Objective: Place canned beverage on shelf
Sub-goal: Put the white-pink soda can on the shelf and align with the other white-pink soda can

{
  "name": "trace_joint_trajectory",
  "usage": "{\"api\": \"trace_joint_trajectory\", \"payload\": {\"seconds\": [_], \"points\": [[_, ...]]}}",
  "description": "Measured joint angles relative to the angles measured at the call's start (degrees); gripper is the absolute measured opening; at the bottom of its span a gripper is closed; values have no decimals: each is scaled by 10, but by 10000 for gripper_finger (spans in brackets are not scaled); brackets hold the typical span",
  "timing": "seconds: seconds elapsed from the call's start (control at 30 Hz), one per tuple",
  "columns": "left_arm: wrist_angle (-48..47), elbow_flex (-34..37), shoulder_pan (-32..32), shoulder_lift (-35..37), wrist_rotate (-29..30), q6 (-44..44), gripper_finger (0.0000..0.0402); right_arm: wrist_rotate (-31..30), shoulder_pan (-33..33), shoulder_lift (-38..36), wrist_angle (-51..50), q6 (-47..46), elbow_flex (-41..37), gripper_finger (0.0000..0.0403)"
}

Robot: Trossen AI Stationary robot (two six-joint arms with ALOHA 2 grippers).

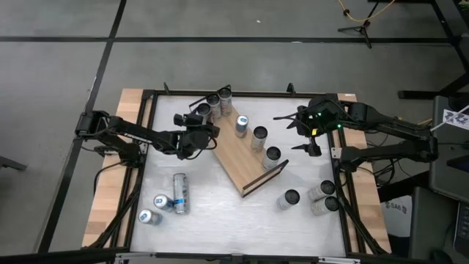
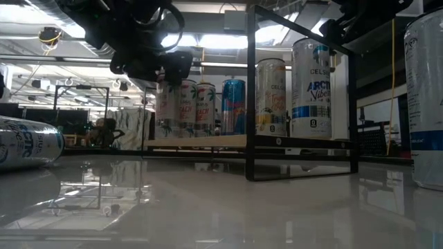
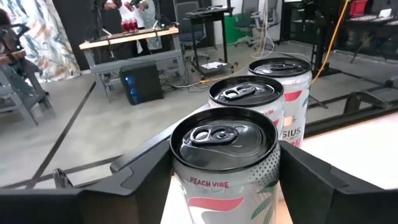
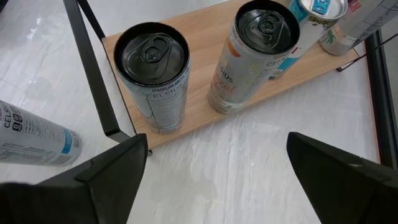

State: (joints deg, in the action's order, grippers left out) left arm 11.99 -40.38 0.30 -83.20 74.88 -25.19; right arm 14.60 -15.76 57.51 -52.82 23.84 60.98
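The shelf (image 1: 238, 158), a light wooden board with black wire ends, lies slantwise on the white table. Several cans stand on it. At its far left end stands a pale "Peach Vibe" can (image 3: 224, 162), and my left gripper (image 3: 227, 193) is shut on it; in the high view the gripper (image 1: 196, 123) sits beside that can (image 1: 203, 112). Two like cans (image 3: 249, 96) stand right behind it. My right gripper (image 4: 217, 180) hangs open over the table off the shelf's near right end, above a bare spot, touching nothing. My left gripper has the Peach Vibe can between its two fingers, one dark finger (image 3: 146, 183) against each side of the can's upper wall (image 3: 180, 186), just below the rim. The fingers come in about level from the table's left. The can stands upright; its foot is hidden.
Three cans lie or stand at the near left (image 1: 180, 193). Three more stand at the near right (image 1: 321, 192). A black metal frame (image 1: 150, 147) borders the table. The low view shows one lying can (image 2: 28, 142) and a big can at the right edge (image 2: 426, 104).
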Motion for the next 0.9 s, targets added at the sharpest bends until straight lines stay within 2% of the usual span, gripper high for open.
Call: {"api": "trace_joint_trajectory", "payload": {"seconds": [0.37,0.63,0.9], "points": [[21,0,-12,-1,28,1,230,0,0,0,0,0,0,379],[23,0,-33,-1,95,3,231,0,0,0,0,0,0,379],[23,0,-28,-1,99,3,231,0,0,0,0,0,0,379]]}}
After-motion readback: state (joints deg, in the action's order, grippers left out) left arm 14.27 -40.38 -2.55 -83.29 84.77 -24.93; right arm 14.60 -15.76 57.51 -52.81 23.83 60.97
